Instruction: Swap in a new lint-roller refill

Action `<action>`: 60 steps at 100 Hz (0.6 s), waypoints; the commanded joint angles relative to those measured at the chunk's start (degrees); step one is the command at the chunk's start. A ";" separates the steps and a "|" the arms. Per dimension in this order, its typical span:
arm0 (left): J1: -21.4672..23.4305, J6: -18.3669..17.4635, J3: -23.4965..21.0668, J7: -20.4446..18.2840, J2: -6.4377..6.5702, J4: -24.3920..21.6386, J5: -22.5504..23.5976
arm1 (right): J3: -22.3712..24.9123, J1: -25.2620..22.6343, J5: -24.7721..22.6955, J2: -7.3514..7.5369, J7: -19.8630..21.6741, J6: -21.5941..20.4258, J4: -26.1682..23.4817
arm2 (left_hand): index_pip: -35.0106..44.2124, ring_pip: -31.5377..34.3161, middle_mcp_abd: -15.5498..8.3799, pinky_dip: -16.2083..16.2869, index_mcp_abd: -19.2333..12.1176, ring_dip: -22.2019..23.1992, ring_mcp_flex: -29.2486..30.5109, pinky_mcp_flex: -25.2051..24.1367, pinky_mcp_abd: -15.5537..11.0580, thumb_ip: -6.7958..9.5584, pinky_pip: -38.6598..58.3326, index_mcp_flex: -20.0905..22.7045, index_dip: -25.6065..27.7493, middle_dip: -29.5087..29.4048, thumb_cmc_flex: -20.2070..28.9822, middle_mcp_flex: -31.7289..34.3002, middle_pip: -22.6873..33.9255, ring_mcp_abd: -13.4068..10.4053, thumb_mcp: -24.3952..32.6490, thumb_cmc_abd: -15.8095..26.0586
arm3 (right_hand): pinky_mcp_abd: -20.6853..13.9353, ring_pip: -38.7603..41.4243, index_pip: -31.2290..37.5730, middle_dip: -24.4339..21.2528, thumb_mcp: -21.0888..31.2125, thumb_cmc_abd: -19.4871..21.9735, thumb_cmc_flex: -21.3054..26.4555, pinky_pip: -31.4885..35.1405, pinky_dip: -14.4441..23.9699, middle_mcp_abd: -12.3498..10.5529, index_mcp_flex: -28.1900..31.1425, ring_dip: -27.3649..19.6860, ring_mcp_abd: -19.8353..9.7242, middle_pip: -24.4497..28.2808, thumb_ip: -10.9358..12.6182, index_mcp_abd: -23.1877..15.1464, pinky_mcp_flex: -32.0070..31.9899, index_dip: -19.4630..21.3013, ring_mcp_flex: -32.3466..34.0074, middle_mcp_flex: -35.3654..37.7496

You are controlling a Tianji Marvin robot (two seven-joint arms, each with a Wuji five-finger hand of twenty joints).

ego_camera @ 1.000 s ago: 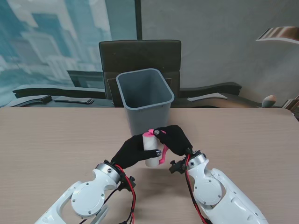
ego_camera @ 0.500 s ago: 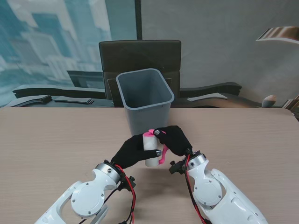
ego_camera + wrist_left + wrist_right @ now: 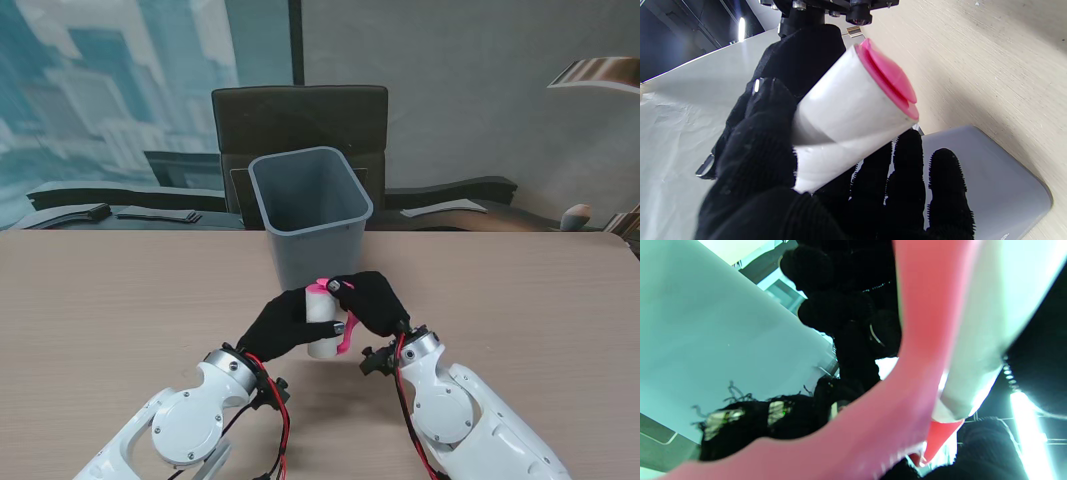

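A pink lint roller with a white refill roll (image 3: pixel 321 320) is held upright between both black-gloved hands, just in front of the grey bin (image 3: pixel 312 215). My left hand (image 3: pixel 283 325) wraps the white roll (image 3: pixel 846 116); its pink end cap (image 3: pixel 890 78) is turned partly toward the wrist camera. My right hand (image 3: pixel 374 300) is closed on the pink handle (image 3: pixel 347 335), which fills the right wrist view as a blurred pink band (image 3: pixel 873 426) beside the white roll (image 3: pixel 977 323).
The bin stands open-topped at the table's far middle, right behind the hands. A dark chair (image 3: pixel 300 120) sits beyond the table. The light wooden table (image 3: pixel 120 310) stretches to both sides.
The roller and both hands have barely moved. Both grips are unchanged.
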 commanded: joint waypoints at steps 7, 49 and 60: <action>0.14 0.13 0.09 -0.82 -0.35 0.24 0.49 | -0.56 -0.29 -2.66 -1.26 -1.14 -1.94 -1.16 | 3.34 1.40 -3.66 -0.37 -10.41 1.03 -0.67 -0.37 -0.99 2.88 1.80 4.09 1.44 1.64 8.24 -0.53 0.65 -0.47 7.08 7.35 | -5.91 4.78 -6.32 -4.11 0.72 1.43 1.24 10.24 -15.59 7.26 -2.75 -8.89 -8.42 -4.02 2.31 1.12 0.68 -1.46 -1.84 4.51; -0.35 -1.37 -0.33 -0.40 -0.09 1.39 4.07 | 2.68 -0.46 -7.39 -0.62 -2.93 -1.84 -0.83 | 3.30 1.40 -3.52 -0.38 -10.22 1.03 -0.77 -0.40 -0.98 2.89 1.77 4.09 1.43 1.65 8.32 -0.57 0.67 -0.35 7.11 7.35 | 9.38 -27.99 -12.47 -10.18 5.39 0.23 -0.80 -12.75 -29.26 9.36 -12.41 -27.93 4.06 -25.09 2.18 -4.03 -9.71 0.18 -2.24 -9.51; -0.84 -2.67 -0.33 0.05 0.03 2.31 6.46 | 3.79 -0.93 -8.43 -0.51 -3.65 -1.52 -1.39 | 3.28 1.40 -3.47 -0.38 -10.17 1.04 -0.83 -0.50 -1.01 2.88 1.73 4.06 1.43 1.66 8.37 -0.64 0.66 -0.40 7.11 7.40 | 8.03 -41.91 -14.38 -12.41 6.20 -0.04 -0.45 -15.48 -27.00 10.26 -15.76 -33.50 5.86 -27.88 2.18 -4.26 -18.19 0.59 -4.63 -17.61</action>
